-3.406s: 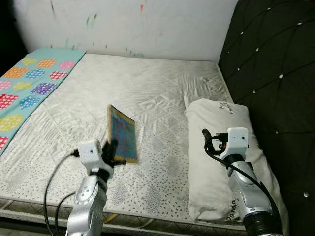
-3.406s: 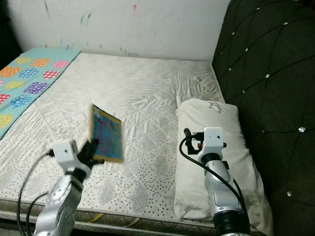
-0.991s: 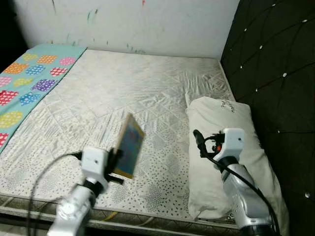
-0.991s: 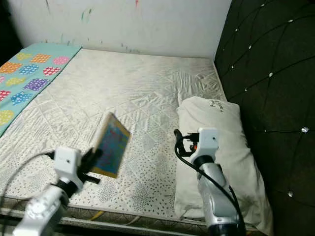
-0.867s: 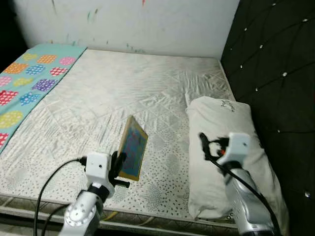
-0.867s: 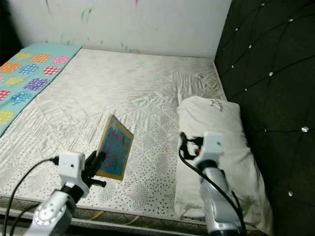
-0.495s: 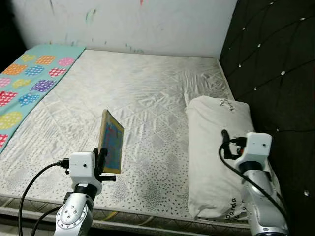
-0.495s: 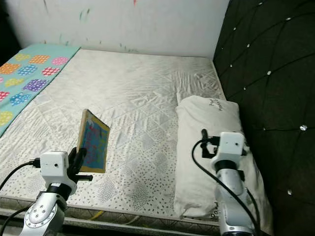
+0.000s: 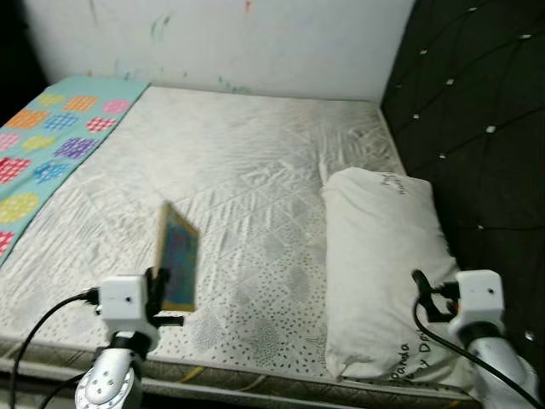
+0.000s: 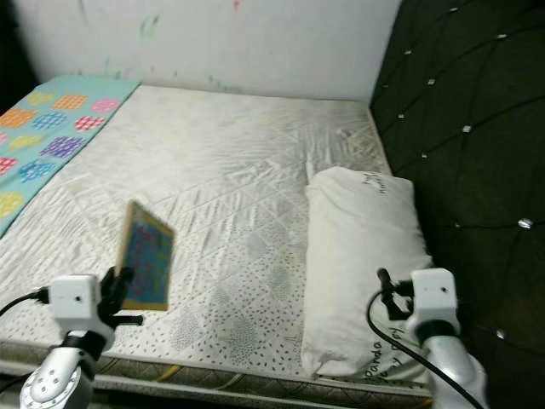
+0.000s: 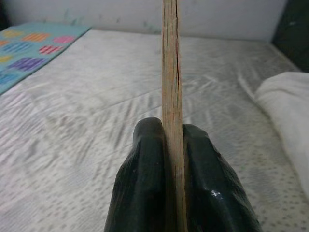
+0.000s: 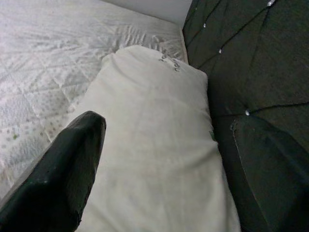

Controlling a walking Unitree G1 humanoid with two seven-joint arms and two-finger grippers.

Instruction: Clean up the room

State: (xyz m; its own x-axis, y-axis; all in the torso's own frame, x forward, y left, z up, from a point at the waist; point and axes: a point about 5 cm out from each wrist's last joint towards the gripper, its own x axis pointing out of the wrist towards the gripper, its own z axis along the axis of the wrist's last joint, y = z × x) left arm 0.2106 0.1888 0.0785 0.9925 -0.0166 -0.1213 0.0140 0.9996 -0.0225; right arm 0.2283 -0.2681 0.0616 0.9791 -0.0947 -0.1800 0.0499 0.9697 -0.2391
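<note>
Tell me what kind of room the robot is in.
Most likely a bedroom. A wide bare quilted mattress takes up most of the scene, with a white pillow lying beside a dark tufted headboard, and a colourful dotted blanket along the mattress's far left side.

**Silver arms, white wrist boxes, black cables**

Each silver arm ends in a white boxy wrist housing with looping black cable. The left tool [image 11: 166, 183] and right tool [image 12: 164, 169] have long, glossy black fingers [image 11: 145, 188].
</note>
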